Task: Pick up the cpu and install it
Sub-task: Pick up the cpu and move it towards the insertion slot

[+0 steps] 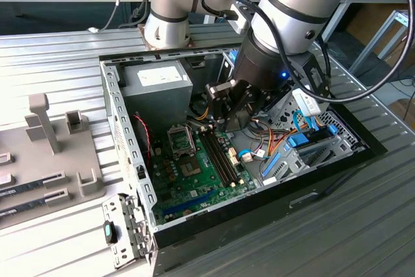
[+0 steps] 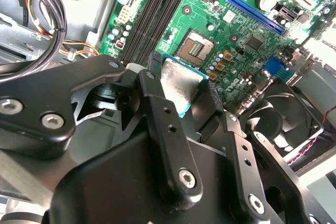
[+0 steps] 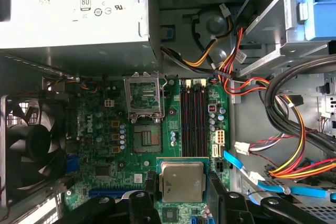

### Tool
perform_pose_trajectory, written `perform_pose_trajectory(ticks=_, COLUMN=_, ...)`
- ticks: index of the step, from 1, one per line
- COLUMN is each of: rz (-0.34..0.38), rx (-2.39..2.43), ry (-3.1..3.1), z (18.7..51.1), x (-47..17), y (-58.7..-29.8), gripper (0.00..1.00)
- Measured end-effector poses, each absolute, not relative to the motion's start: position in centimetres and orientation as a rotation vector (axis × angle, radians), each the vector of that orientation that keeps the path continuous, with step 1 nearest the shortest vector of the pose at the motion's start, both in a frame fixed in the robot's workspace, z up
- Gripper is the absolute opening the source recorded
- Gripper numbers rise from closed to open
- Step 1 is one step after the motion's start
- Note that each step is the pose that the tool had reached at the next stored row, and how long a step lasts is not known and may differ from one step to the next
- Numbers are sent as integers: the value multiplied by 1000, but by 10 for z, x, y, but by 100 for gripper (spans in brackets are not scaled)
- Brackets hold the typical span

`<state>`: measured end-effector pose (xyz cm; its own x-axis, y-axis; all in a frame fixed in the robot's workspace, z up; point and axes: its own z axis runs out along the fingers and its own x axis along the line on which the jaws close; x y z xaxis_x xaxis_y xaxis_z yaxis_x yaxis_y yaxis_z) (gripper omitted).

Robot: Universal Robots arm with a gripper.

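The cpu (image 3: 182, 181), a small square chip with a dull silver top and a green edge, is held between my gripper's (image 3: 182, 190) two black fingers, which are shut on its sides. In the second wrist view the cpu (image 2: 177, 83) hangs above the green motherboard (image 2: 247, 19), a short way from the bare socket (image 2: 197, 47). That socket (image 3: 143, 138) lies uncovered, with its silver frame (image 3: 143, 98) flipped up beside it. In the exterior view my gripper (image 1: 227, 113) hovers inside the computer case (image 1: 123, 141), over the memory slots (image 1: 220, 157) and to the exterior view's right of the socket (image 1: 190, 165).
A grey power supply (image 1: 155, 85) fills the case's back. A black fan (image 3: 31, 142) sits beside the board. Bundles of coloured cables (image 3: 283, 129) and blue drive bays (image 1: 301, 141) crowd the case on the exterior view's right. A grey fixture (image 1: 45, 154) stands outside the case.
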<state>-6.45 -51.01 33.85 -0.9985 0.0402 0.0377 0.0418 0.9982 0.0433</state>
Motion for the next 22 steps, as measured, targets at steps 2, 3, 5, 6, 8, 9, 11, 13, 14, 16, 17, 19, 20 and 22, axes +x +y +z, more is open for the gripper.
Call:
perform_pose_trajectory(ticks=2, rz=-68, rx=-64, ry=-3103, z=338, x=-65, y=-510, gripper=47)
perform_pose_trajectory(ticks=3, rz=-68, rx=-64, ry=-3103, z=338, x=-65, y=-510, gripper=47)
perform_pose_trajectory(ticks=5, rz=-68, rx=-64, ry=-3103, z=337, x=-65, y=-510, gripper=47)
perform_pose_trajectory(ticks=6, rz=-68, rx=-64, ry=-3103, z=337, x=-65, y=-510, gripper=47)
perform_pose_trajectory(ticks=8, rz=-68, rx=-64, ry=-3103, z=336, x=-65, y=-510, gripper=47)
perform_pose_trajectory(ticks=9, rz=-68, rx=-64, ry=-3103, z=336, x=-65, y=-510, gripper=47)
perform_pose_trajectory(ticks=11, rz=-68, rx=-64, ry=-3103, z=335, x=-65, y=-510, gripper=47)
perform_pose_trajectory(ticks=13, rz=-68, rx=-64, ry=-3103, z=335, x=-65, y=-510, gripper=47)
perform_pose_trajectory(ticks=14, rz=-68, rx=-64, ry=-3103, z=334, x=-65, y=-510, gripper=47)
perform_pose_trajectory(ticks=16, rz=-68, rx=-64, ry=-3103, z=333, x=-65, y=-510, gripper=47)
perform_pose_trajectory(ticks=17, rz=-68, rx=-64, ry=-3103, z=333, x=-65, y=-510, gripper=47)
perform_pose_trajectory(ticks=19, rz=-68, rx=-64, ry=-3103, z=333, x=-65, y=-510, gripper=47)
perform_pose_trajectory(ticks=20, rz=-68, rx=-64, ry=-3103, z=332, x=-65, y=-510, gripper=47)
perform_pose_trajectory(ticks=22, rz=-68, rx=-64, ry=-3103, z=332, x=-65, y=-510, gripper=47)
